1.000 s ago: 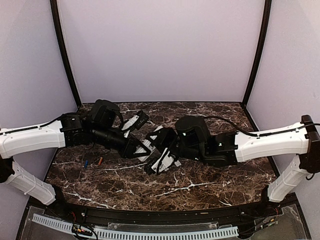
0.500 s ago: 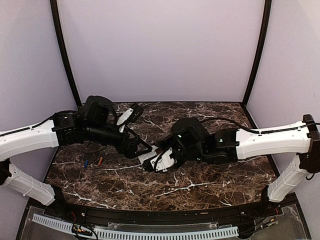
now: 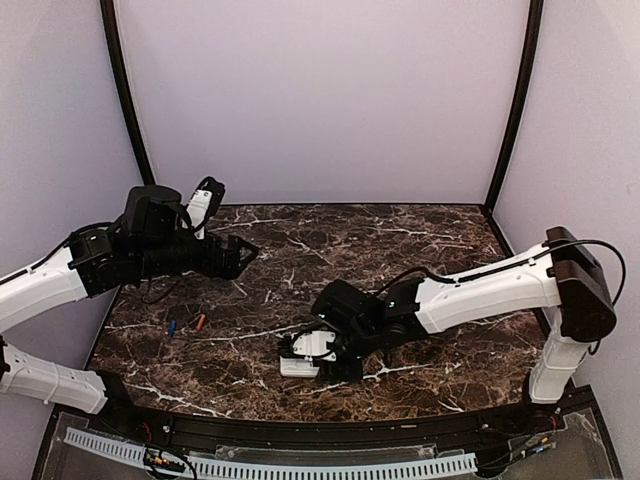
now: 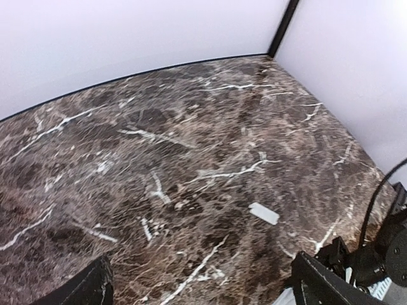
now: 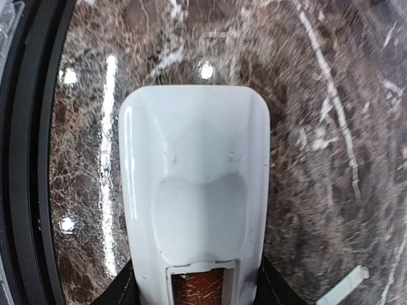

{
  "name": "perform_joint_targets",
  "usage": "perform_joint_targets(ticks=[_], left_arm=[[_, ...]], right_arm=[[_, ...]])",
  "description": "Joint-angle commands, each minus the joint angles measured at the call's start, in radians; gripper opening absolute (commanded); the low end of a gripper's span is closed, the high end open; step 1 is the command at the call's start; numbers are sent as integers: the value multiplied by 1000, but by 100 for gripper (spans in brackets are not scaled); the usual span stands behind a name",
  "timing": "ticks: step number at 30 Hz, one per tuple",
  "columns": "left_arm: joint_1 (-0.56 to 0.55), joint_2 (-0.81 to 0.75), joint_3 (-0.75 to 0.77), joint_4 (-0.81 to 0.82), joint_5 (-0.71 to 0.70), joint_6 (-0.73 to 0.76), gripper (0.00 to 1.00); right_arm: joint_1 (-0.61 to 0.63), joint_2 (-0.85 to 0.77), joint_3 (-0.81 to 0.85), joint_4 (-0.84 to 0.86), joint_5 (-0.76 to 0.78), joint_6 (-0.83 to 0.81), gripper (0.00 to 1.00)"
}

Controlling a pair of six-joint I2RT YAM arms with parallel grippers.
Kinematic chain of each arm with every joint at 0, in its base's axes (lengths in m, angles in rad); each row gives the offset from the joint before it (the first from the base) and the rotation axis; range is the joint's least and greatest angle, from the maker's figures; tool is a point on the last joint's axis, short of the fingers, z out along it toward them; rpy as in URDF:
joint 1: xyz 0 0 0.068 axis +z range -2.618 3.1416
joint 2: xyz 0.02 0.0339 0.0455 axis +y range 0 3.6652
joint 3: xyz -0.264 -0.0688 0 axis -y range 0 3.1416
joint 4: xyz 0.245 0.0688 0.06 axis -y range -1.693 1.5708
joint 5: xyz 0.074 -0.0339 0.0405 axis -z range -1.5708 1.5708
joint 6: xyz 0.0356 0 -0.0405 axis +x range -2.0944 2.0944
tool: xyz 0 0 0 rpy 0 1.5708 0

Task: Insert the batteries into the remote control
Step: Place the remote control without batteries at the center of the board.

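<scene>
Bottom edge cuts off the remote control (image 5: 194, 190).

Left arm high, left tool (image 3: 243, 254) spread wide; right arm low, right tool (image 3: 322, 352) in a grip.

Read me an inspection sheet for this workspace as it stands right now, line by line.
Surface: dark marble table, white veins.
Job's things: remote control back up, battery recess uncovered; blue battery and orange battery loose at left.
Clutter: small white cover piece lying loose.
Grippers: left gripper open, empty; right gripper shut on the remote control.
Cables: black cable at the right arm.
Surroundings: pale walls, black corner posts.
</scene>
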Motion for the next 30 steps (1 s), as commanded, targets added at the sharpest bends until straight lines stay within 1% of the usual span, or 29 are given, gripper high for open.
perform_joint_targets(ticks=[1, 3, 6, 9, 11, 13, 17, 21, 24, 27, 30], left_arm=[[54, -4, -80, -61, -123, -98, 95], [76, -8, -121, -60, -120, -131, 94], [89, -23, -154, -53, -123, -156, 93], [93, -30, -180, -54, -128, -160, 93], [98, -34, -189, -59, -132, -161, 93], [100, -37, -198, -61, -135, -162, 93], [104, -32, -203, -79, -142, -170, 93], [105, -47, -208, -110, -146, -182, 94], [105, -69, -229, -112, -150, -186, 95], [108, -85, -231, -117, -147, -187, 96], [111, -87, -233, -122, -134, -180, 97]], right_arm=[[-1, 124, 95, -96, -27, 190, 21], [0, 168, 123, -128, -11, 199, 20], [3, 193, 132, -143, 2, 200, 20], [5, 202, 127, -147, -1, 193, 23], [6, 209, 134, -163, -3, 183, 27], [8, 219, 151, -201, 4, 175, 35], [10, 231, 167, -239, -5, 166, 55], [10, 237, 169, -232, -18, 165, 67], [10, 234, 178, -235, -9, 166, 89], [11, 213, 190, -235, 4, 156, 97], [14, 177, 207, -232, 20, 141, 99]])
